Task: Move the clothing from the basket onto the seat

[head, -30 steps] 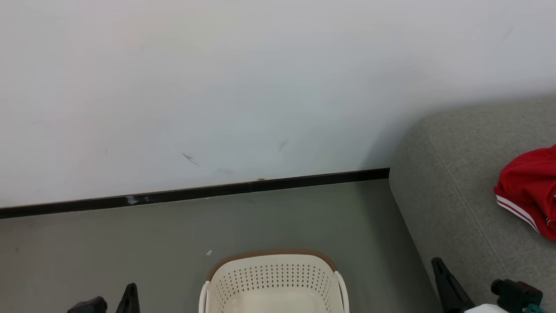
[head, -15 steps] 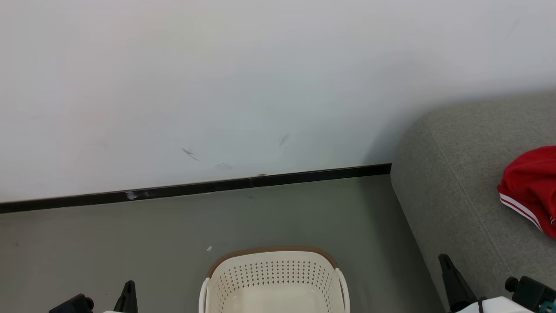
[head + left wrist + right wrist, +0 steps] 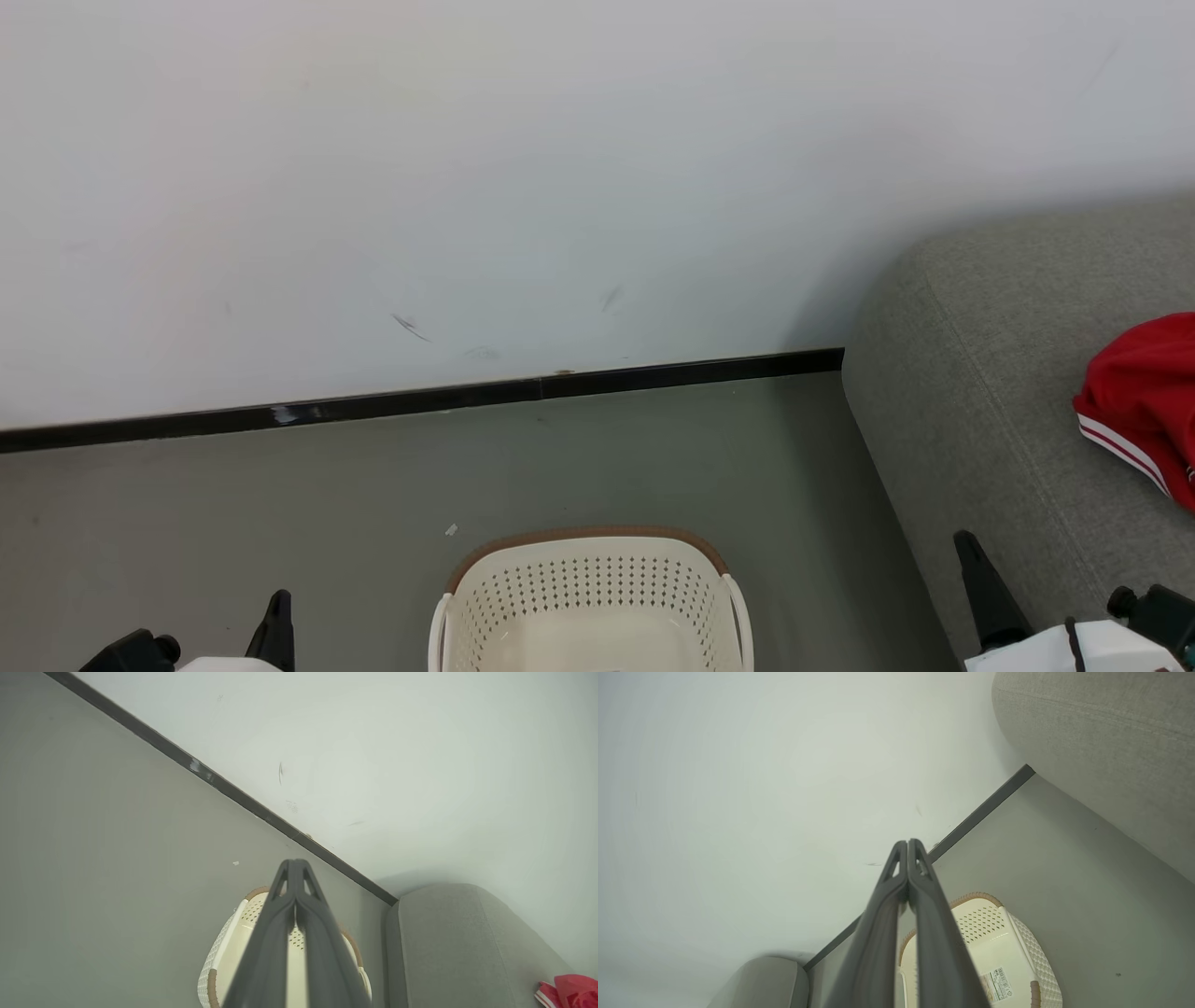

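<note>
The left pincer and right pincer share long, tapering, matte charcoal fingers with a triangular cut-out near each tip. Behind sit black knobbed mounts and white casings; at five o'clock, seemingly a thin dark cable crosses the right casing.

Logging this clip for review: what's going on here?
The job is moving clothes from a laundry basket onto a grey sofa. Red clothing lies on the sofa at the right edge of the head view, and the part of the basket that shows holds no clothes. Nothing is being handled right now: the left claw and right claw are both shut and hold nothing, one on each side of the basket.
</note>
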{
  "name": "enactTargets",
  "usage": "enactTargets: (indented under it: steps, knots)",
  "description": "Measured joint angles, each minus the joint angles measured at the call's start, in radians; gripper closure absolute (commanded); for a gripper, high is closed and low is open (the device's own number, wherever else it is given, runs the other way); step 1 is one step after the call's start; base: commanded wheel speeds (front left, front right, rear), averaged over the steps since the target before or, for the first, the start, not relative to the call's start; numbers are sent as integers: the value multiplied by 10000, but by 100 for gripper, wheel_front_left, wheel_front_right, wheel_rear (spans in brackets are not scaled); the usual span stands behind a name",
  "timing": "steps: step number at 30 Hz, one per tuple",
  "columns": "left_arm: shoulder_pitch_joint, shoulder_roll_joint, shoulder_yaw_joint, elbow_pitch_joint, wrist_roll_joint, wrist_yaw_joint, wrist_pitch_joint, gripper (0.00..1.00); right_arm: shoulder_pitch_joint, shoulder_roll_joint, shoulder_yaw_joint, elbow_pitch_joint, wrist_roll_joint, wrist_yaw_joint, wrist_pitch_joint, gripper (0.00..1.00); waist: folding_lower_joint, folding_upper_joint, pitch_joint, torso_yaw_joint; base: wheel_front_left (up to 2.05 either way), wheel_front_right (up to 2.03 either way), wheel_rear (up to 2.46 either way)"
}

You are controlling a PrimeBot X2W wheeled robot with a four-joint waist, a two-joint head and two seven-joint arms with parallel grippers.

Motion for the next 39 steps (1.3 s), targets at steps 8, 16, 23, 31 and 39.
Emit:
enactTargets:
  steps: [8, 16, 23, 31, 39]
  knots:
    - [-12, -59, 207, -48, -886, -293, 244, 100, -131, -31, -42, 96, 1085, 0, 265, 100, -57, 0, 82, 9, 0, 0, 0]
    - [-88, -113, 449, -90, -1894, -612, 506, 100, -314, -105, -123, 249, 2311, 0, 529, 100, -124, 0, 210, 19, 0, 0, 0]
    - [-237, -155, 660, -157, -2784, -876, 696, 100, -565, -174, -196, 311, 3369, 0, 738, 100, -149, 0, 315, 28, 0, 0, 0]
    - [-259, -224, 943, -251, -3940, -1227, 1005, 100, -718, -209, -263, 385, 4750, 0, 997, 100, -156, 0, 415, 39, 0, 0, 0]
    - [-439, -330, 1185, -326, -4926, -1540, 1254, 100, -988, -259, -313, 435, 5956, 0, 1225, 100, -159, 0, 488, 49, 0, 0, 0]
